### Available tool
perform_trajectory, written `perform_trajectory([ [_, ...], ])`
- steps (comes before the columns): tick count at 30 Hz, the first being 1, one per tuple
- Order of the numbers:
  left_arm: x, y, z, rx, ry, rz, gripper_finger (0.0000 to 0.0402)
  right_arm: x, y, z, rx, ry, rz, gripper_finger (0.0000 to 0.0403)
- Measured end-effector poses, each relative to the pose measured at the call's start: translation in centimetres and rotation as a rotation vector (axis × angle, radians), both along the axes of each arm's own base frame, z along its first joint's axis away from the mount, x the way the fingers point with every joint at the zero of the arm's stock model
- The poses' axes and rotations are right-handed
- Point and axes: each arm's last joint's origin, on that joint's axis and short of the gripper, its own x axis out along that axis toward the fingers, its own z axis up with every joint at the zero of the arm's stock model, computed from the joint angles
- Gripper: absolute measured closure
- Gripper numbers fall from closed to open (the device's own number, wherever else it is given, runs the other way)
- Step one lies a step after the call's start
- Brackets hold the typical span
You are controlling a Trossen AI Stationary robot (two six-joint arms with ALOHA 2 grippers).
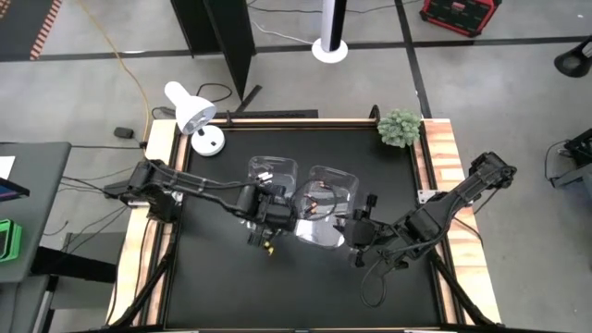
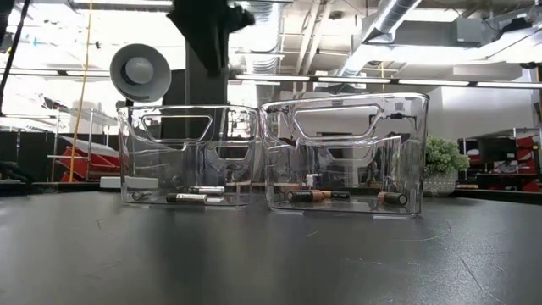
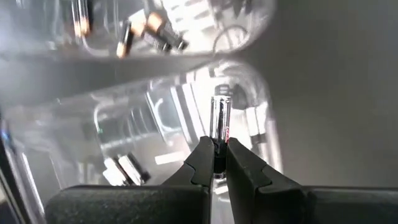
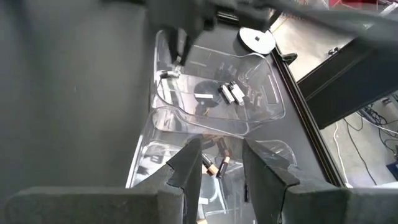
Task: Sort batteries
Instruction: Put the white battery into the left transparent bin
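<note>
The black worktop (image 1: 222,287) has a wooden rim; a white desk lamp (image 1: 192,113) sits at its far left corner and a small green potted plant (image 1: 400,127) at the far right corner. Everything I work with is bunched in the middle, so the near half of the worktop lies open.

Two clear plastic bins stand side by side, close together. The left clear bin (image 2: 188,156) holds white-and-silver cylindrical batteries (image 2: 196,196); I count about three on its floor in the low view, and I cannot be sure of more. The right clear bin (image 2: 347,152) holds dark batteries with copper-orange ends (image 2: 309,196), about three or four, some overlapping so the count is uncertain.

My left gripper (image 3: 216,163) hangs over the near edge of the left clear bin, its two fingers pinched together on one silver cylindrical battery (image 3: 220,121), which sticks out past the fingertips toward the bin.

My right gripper (image 4: 221,168) hovers at the near right side of the right clear bin, fingers spread apart and holding nothing. Its wrist view looks across both bins and shows the left gripper farther off above the left clear bin.
</note>
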Motion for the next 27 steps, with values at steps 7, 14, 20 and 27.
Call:
perform_trajectory([
  [7, 0.3, 1.9, -4.1, -0.063, 0.034, 0.065, 0.0387, -0.2, 0.3, 0.0, -0.003, 0.002, 0.012, 0.0271],
  [14, 0.3, 2.0, -6.4, -0.141, 0.025, 0.063, 0.0387, -0.2, 0.2, 0.0, -0.009, 0.006, 0.014, 0.0271],
  [20, 0.1, 1.9, -7.3, -0.172, 0.04, 0.058, 0.0387, -0.1, 0.1, 0.0, -0.017, 0.01, 0.017, 0.0271],
  [27, -0.3, 1.9, -8.3, -0.197, 0.064, 0.067, 0.0373, 0.1, -0.2, 0.0, -0.019, 0.011, 0.006, 0.0271],
])
